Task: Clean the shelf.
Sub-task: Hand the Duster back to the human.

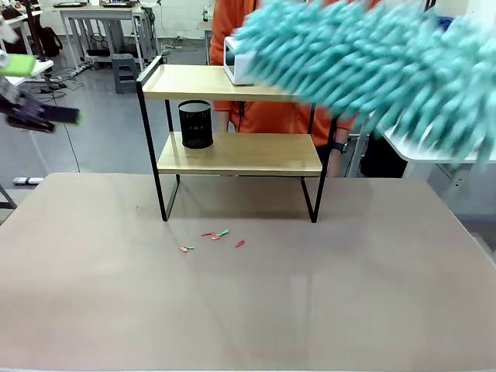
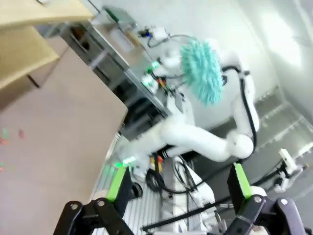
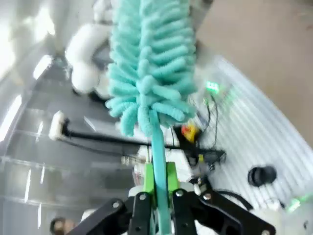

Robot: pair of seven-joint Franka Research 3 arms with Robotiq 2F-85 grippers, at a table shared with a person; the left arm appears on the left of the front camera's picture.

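Duster (image 1: 372, 70) swinging in, all shaggy teal chenille, soft fuzzy strands of cloth. Its handle (image 3: 159, 161) looks like smooth teal plastic, pinched in the right claw (image 3: 157, 196), matt black with green pads (image 3: 146, 177). The shelf (image 1: 256, 155): pale wood boards, smooth with a light satin finish, in a thin matt black metal frame. On the lower board is a black cup (image 1: 195, 124) of fine mesh, metal by the look. The tabletop (image 1: 248, 310) is smooth, matt taupe with a faint sheen. Left claw (image 2: 179, 182): the same matt black, with green pads.
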